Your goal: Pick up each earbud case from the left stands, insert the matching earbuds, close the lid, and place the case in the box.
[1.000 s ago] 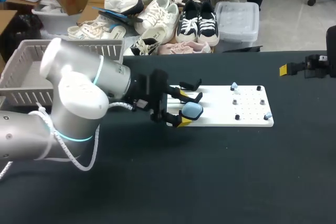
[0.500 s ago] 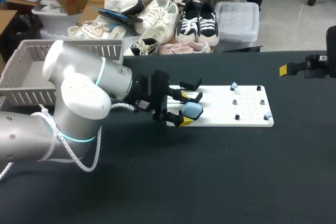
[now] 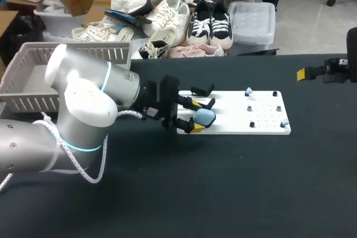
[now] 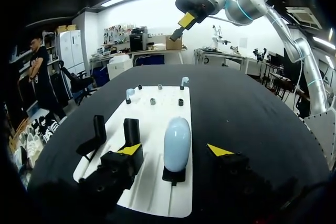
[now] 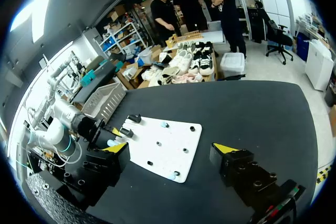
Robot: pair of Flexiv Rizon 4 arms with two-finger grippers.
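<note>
Left gripper (image 4: 176, 150): open wide, one yellow tip on each side of the case, with bare board visible in the left gap and dark table in the right. Neither finger touches it.
Earbud case (image 4: 177, 142): pale blue and closed, sitting on a small black stand (image 4: 173, 176) at the near end of the white board (image 4: 152, 195). It lies between the fingers.
Long axis: it runs straight ahead, in line with the fingers, so closing them would likely press on the case's two long sides.
Empty stands (image 4: 131, 131): two black ones just beside the left finger, well clear of the case.
Earbuds (image 4: 129, 93): small pale pieces on pegs at the far end of the board.
Right gripper (image 5: 170, 153): open and empty, well apart from the board. The left arm is much the nearer.
Basket (image 3: 33, 90): grey, behind the left arm.
</note>
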